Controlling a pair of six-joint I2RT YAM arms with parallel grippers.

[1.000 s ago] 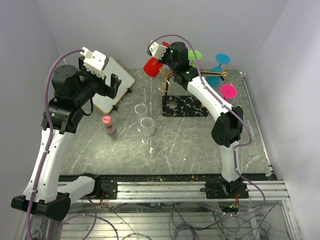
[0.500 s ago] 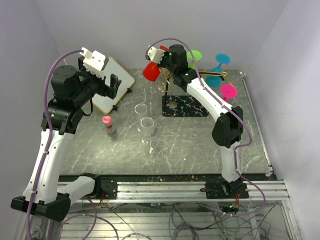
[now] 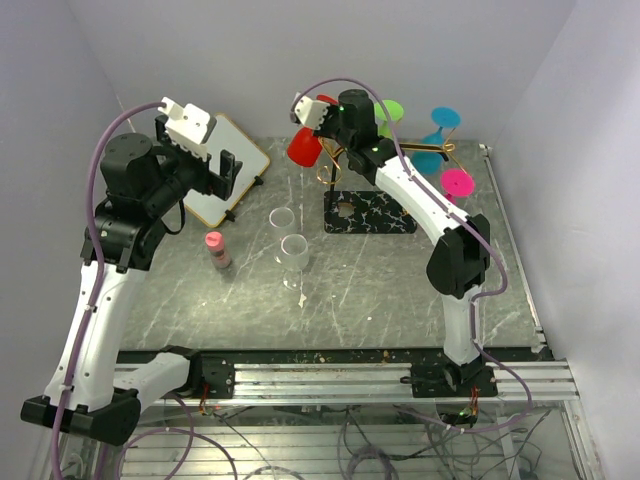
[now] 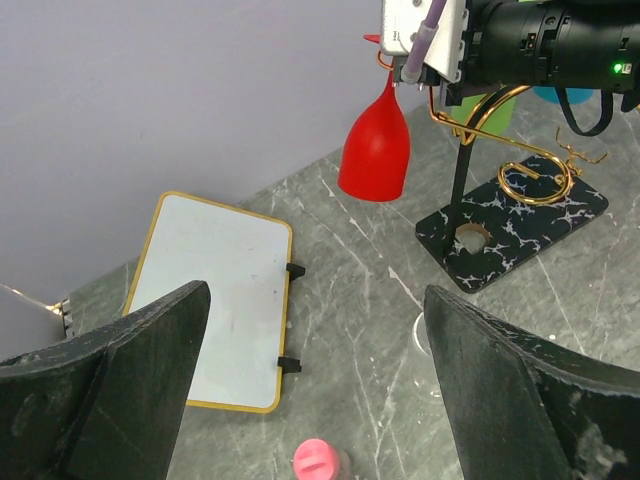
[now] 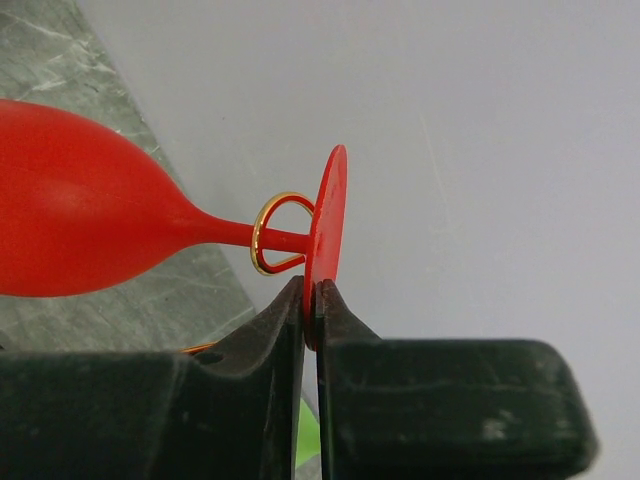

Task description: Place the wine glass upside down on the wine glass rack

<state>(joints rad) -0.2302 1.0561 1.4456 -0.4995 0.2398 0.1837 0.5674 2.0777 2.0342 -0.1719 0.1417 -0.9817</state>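
Observation:
The red wine glass point(image 3: 303, 147) hangs bowl-down at the left end of the wine glass rack point(image 3: 370, 212), a gold wire stand on a black, white-veined base. Its stem sits inside a gold scroll loop point(image 5: 268, 240) and its foot lies roughly flat above the bowl point(image 5: 80, 215). My right gripper point(image 5: 311, 300) is shut on the rim of that red foot. The left wrist view shows the glass point(image 4: 375, 150) beside the rack's arm point(image 4: 535, 180). My left gripper point(image 4: 315, 300) is open and empty, high over the table's left side.
Green point(image 3: 388, 110), blue point(image 3: 440, 125) and pink point(image 3: 457, 183) glasses hang on the rack's other arms. Two clear tumblers point(image 3: 282, 218) point(image 3: 294, 250) and a pink-capped bottle point(image 3: 215, 250) stand mid-table. A white gold-edged board point(image 3: 248, 152) lies at the back left.
My right gripper has shifted a little with the red glass, whose bowl now hangs slightly lower beside the rack's left arm. The left arm has barely moved.

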